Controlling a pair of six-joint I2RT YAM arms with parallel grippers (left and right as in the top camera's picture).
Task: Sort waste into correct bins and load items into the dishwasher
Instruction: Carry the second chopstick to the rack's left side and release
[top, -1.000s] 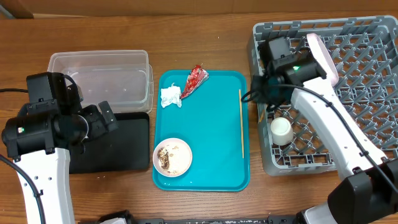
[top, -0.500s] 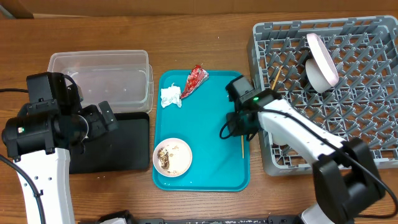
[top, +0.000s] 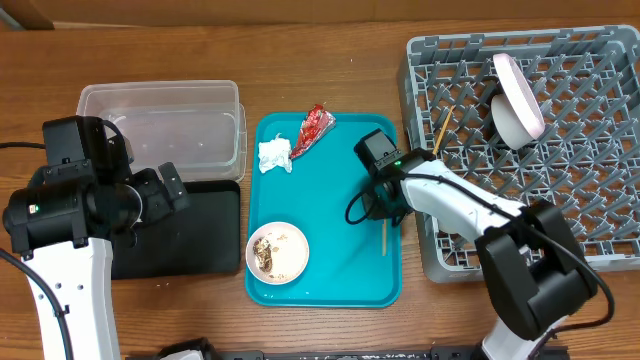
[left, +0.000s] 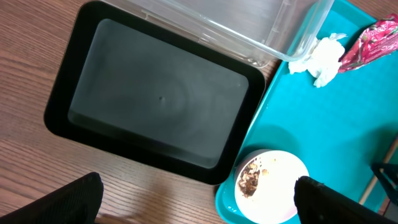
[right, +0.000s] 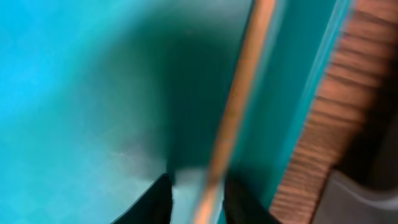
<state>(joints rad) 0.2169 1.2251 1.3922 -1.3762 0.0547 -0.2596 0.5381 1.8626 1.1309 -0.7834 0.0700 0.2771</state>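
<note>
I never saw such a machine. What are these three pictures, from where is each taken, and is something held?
This is a two-armed robot at a table. One picture looks down from above; the other two come from a camera on each wrist. The left gripper hangs open by a black tray beside a clear tub. The right gripper, open, straddles a chopstick on the teal tray; nothing is held. Nearby: a tissue, a red wrapper, a dish of scraps, a grey rack.
</note>
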